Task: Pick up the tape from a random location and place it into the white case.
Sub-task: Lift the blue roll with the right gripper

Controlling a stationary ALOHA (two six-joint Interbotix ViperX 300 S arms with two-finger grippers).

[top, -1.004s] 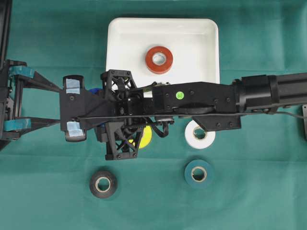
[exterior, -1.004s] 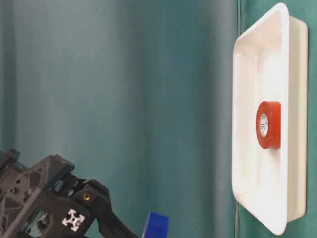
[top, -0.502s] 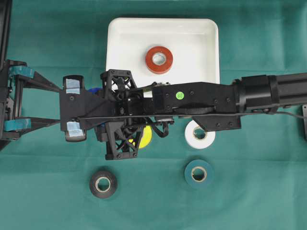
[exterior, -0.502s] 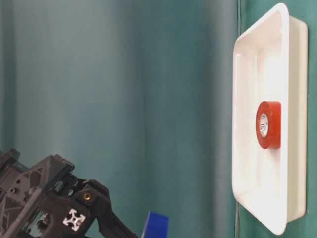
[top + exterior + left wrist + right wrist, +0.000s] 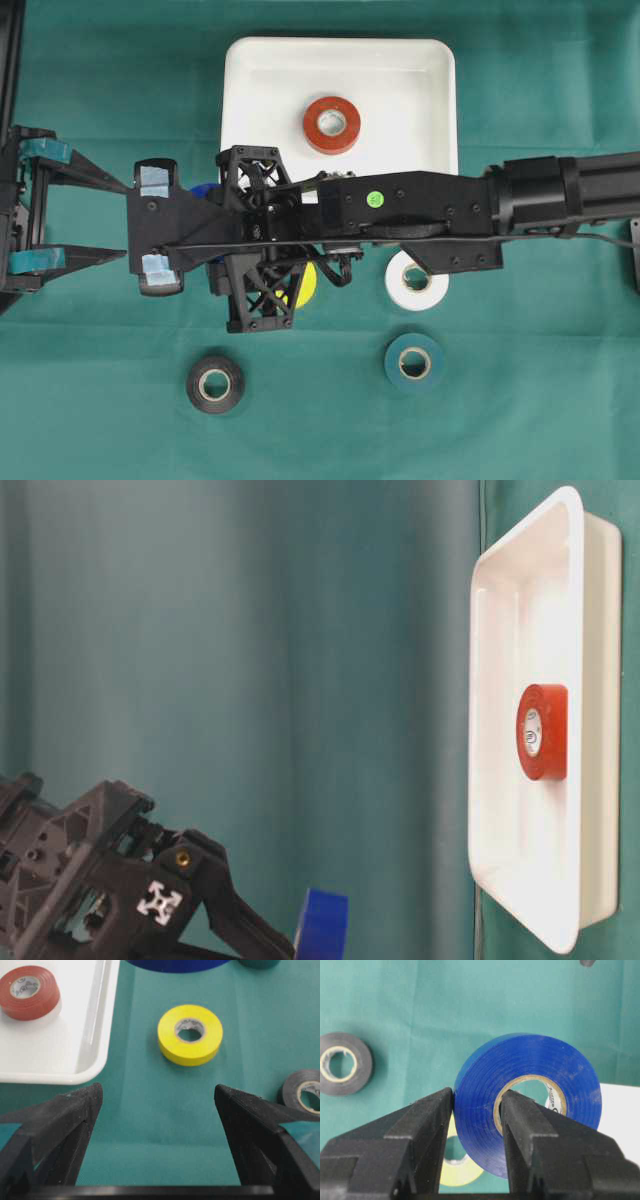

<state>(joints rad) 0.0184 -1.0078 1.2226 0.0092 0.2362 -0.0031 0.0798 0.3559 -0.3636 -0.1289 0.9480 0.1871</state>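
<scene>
A blue tape roll (image 5: 530,1105) hangs on edge above the green cloth. My right gripper (image 5: 477,1097) is shut on its wall, one finger outside and one through the core. The roll also shows as a blue roll (image 5: 322,925) at table level, left of the white case (image 5: 520,600). From above, the white case (image 5: 240,100) sits at the back centre with a red tape roll (image 5: 332,124) lying inside it. My left gripper (image 5: 157,1092) stands open over bare cloth, short of a yellow tape roll (image 5: 190,1035).
The yellow roll (image 5: 304,285) lies partly hidden under the right arm. A white roll (image 5: 416,281), a teal roll (image 5: 415,362) and a black roll (image 5: 215,384) lie on the cloth in front. The right arm spans the table from the right edge.
My right gripper has shifted slightly to the right and upward with the blue tape roll in it. The left gripper has stayed still.
</scene>
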